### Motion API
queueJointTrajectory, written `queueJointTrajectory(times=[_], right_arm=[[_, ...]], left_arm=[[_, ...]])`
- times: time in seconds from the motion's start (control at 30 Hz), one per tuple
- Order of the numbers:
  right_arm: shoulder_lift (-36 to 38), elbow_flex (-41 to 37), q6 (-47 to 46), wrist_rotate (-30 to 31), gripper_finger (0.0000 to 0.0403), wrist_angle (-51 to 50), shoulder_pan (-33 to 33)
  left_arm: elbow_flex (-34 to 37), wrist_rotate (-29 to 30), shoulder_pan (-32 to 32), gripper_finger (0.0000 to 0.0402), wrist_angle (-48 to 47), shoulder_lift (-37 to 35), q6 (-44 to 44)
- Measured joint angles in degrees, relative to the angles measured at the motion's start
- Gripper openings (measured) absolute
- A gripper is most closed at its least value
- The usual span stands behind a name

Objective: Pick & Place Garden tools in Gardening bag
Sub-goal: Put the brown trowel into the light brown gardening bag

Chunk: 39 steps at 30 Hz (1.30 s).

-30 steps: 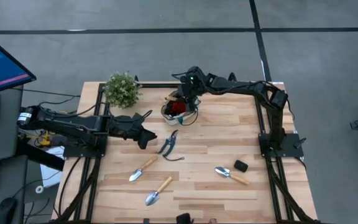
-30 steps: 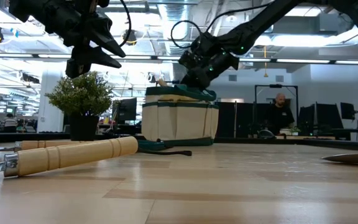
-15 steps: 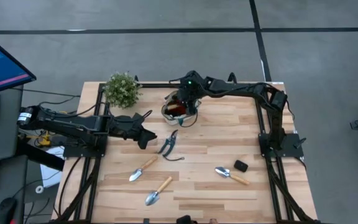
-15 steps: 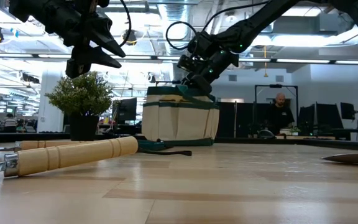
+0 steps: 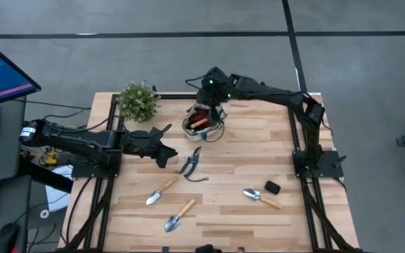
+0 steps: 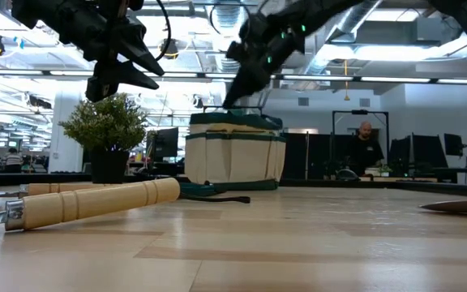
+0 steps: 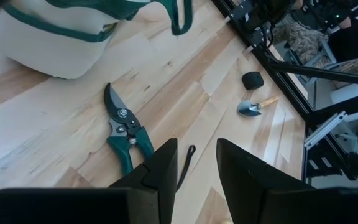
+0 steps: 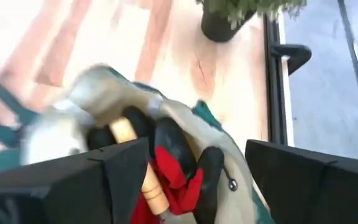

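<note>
Right gripper (image 5: 212,90) hovers just above the gardening bag (image 5: 204,124) at the back middle of the table (image 5: 259,147), fingers wide apart and holding nothing; in its wrist view the bag's mouth shows red gloves (image 8: 166,177) and a wooden trowel handle (image 8: 135,158) inside. Left gripper (image 5: 166,151) hangs over the left-centre of the table, fingers (image 7: 160,171) a little apart with nothing between them, above the pruning shears (image 5: 191,164), which lie flat on the table in front of the bag. Three trowels on the table: one (image 5: 162,190) left of centre, one (image 5: 178,216) near the front edge, one (image 5: 261,197) front right, just beside the small black lump (image 5: 272,187). Bushy green plant (image 5: 138,100) stands at the back left, near the bag but apart from it. In the low view a person (image 6: 366,148) stands in the room beyond the table.
</note>
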State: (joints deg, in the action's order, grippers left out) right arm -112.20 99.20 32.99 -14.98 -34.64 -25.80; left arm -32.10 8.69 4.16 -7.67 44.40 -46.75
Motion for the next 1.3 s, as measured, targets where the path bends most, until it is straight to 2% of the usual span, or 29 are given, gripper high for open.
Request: queueJointTrajectory(times=[0.13,0.27,0.33,0.43,0.5,0.57,0.77,0.93,1.07,1.3], right_arm=[[0.0,11.06,-2.64,1.14,0.026,-14.95,0.45],[0.26,21.36,-12.78,5.74,0.026,-33.06,1.22],[0.46,23.9,-19.59,7.26,0.026,-40.7,1.54],[2.0,23.41,-27.06,8.84,0.026,-51.62,3.05],[4.07,20.41,-30.77,11.56,0.026,-55.45,4.88],[7.4,15.11,-33.09,14.42,0.026,-55.04,7.64],[22.38,-4.9,-41.36,14.82,0.026,-53.72,14.24],[34.61,-21.46,-52.87,14.78,0.026,-47.12,20.21],[41.83,-32.6,-61.11,14.55,0.026,-42.08,26.89],[48.34,-45.74,-72.21,13.44,0.026,-29.64,41.39]], left_arm=[[0.0,0.28,0.0,0.0112,0.01,0.0,0.0],[0.0,0.28,0.0,0.0112,0.01,0.0,-0.01],[0.0,0.3,0.0,0.0112,0.01,0.0,0.01],[0.0,1.41,0.0,0.0112,0.01,0.0,0.01],[0.0,2.02,0.0,0.0112,0.04,0.0,-0.01],[0.0,2.65,0.0,0.0112,0.21,0.0,0.01],[0.0,4.77,0.0,0.0112,1.5,0.0,0.01],[0.0,4.89,-1.01,0.0112,5.9,-0.24,0.01],[0.0,3.88,-3.22,0.0112,7.45,-3.22,0.01],[0.0,-0.37,-6.66,0.0112,7.35,-12.26,4.02]])
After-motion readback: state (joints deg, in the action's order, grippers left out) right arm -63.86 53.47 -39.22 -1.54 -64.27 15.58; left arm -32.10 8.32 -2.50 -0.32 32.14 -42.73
